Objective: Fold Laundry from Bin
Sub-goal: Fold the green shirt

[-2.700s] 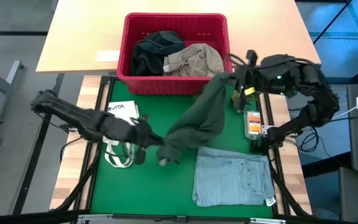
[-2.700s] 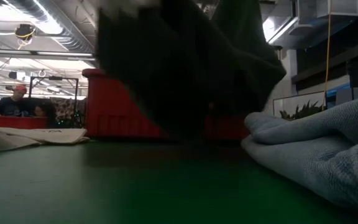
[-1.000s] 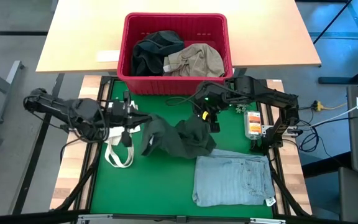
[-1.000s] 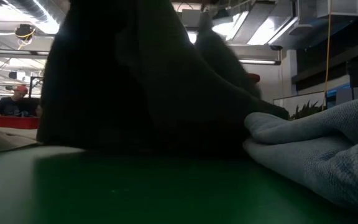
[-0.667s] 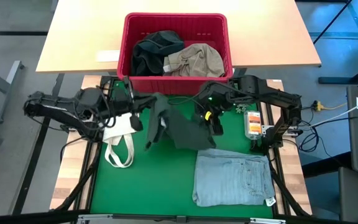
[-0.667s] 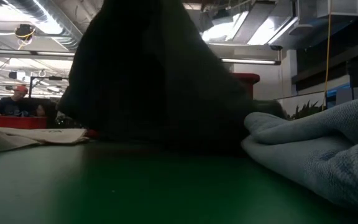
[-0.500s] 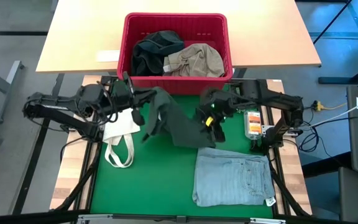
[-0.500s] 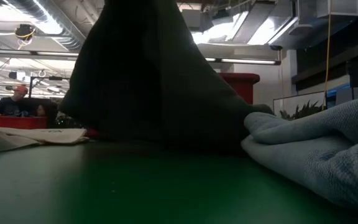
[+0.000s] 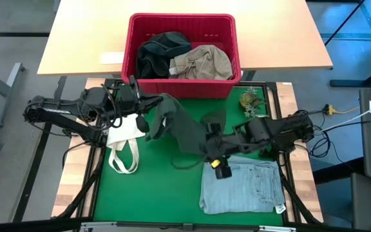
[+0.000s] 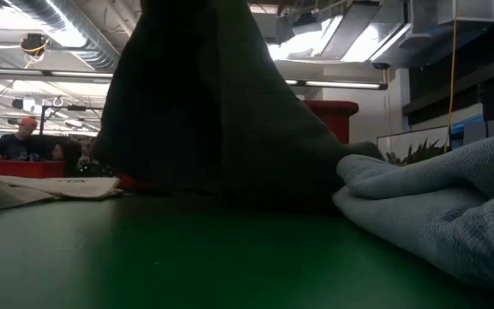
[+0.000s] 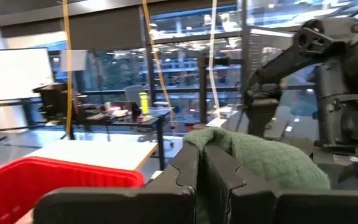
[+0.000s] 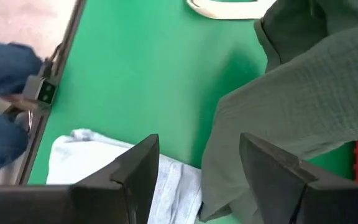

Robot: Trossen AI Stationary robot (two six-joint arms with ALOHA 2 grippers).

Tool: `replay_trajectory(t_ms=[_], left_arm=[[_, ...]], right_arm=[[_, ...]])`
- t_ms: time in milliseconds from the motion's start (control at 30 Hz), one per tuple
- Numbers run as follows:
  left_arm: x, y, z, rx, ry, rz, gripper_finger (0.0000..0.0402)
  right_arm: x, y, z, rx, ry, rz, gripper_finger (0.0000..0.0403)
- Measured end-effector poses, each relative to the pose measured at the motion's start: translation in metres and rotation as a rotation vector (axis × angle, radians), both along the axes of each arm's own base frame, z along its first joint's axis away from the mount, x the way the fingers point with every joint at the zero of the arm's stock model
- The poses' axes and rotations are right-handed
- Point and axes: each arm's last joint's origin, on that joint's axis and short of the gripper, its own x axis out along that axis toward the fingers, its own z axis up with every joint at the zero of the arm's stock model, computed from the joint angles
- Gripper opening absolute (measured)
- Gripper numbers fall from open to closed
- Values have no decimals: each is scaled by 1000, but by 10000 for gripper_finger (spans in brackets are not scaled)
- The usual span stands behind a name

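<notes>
High view showed that the right claw [image 9: 215, 157] had released the dark green garment [image 9: 182, 129] and dropped beside the folded jeans [image 9: 240, 185], while the left claw [image 9: 145, 103] stayed clenched on it above the tabletop [image 9: 153, 187], ready for spreading.

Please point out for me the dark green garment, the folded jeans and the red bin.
dark green garment [image 9: 184, 130]: high view, on its draped middle.
folded jeans [image 9: 240, 187]: high view, on the middle of the denim.
red bin [image 9: 180, 18]: high view, on its far rim.
</notes>
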Motion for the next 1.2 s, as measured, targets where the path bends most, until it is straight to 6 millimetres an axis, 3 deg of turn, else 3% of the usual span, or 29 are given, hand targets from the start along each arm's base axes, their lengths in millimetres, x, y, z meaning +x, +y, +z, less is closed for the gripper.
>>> replay_trajectory(t_ms=[200,400,633,900,1200], left_arm=[[3,-8,-3,-41,11,-77,4],[18,-16,-15,-35,71,-100,4],[43,-23,-35,-24,160,-109,4],[60,-26,-51,-17,218,-108,4],[66,-29,-56,-6,243,-117,4]], right_arm=[[-11,5,22,-66,-143,6,223],[3,-1,43,-159,-419,-188,223],[12,0,59,-139,-615,-225,223],[13,-3,53,-235,-568,-318,223],[32,-3,27,-253,-480,-400,223]])
